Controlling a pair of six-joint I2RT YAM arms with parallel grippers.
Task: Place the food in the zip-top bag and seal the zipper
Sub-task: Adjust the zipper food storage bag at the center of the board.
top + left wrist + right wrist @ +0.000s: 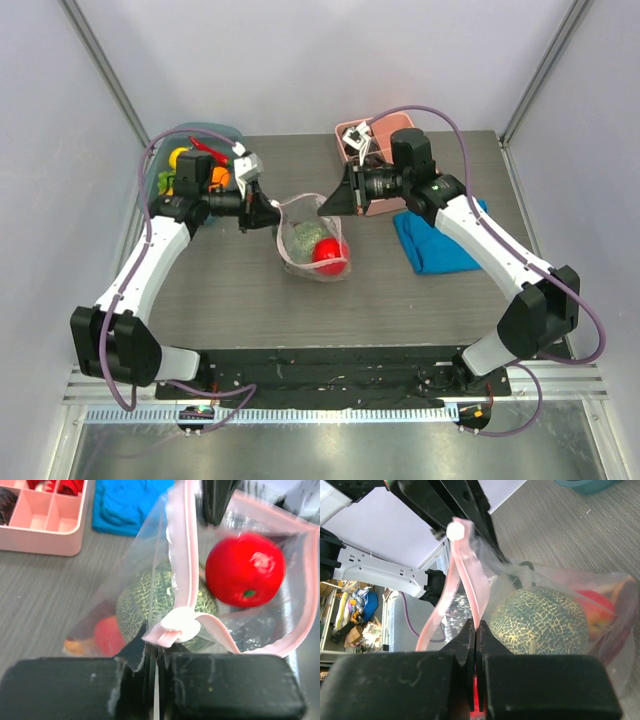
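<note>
– Both jaws shut. left gripper (157, 655) pinches the zip-top bag (316, 262) at its corner, just beside the white slider (181, 624). right gripper (476, 630) pinches one zipper (466, 570) strip partway along the mouth. Bag sits mid-table, its top edge held between the two.
– Mouth?
– Gaping between the grips; strips are apart in the left wrist view. Not sealed.
– Risks?
– 1) Left grip looks to be on film, not clearly on the slider. Drag from there and I'd expect the film to bunch or slip out while the slider stays put. 2) red apple (245, 570) sits right at the mouth; tip or lift the bag and it could roll out. 3) More food is in the teal bowl (225, 130) back-left, and both arms are busy. Zip now and it's left out.
– Counts?
– In bag: one apple, one green netted ball (145, 600), one red-orange piece (107, 635) low in the corner, maybe an orange bit beside it, too blurred to say. In bowl: at least four, namely yellow-orange piece (178, 157), red chili (205, 146), orange (221, 177), green piece (164, 184). Arm hides part, so no firm total. One bag, one slider, two grippers. Also one pink tray (45, 542), one blue cloth (440, 245).
</note>
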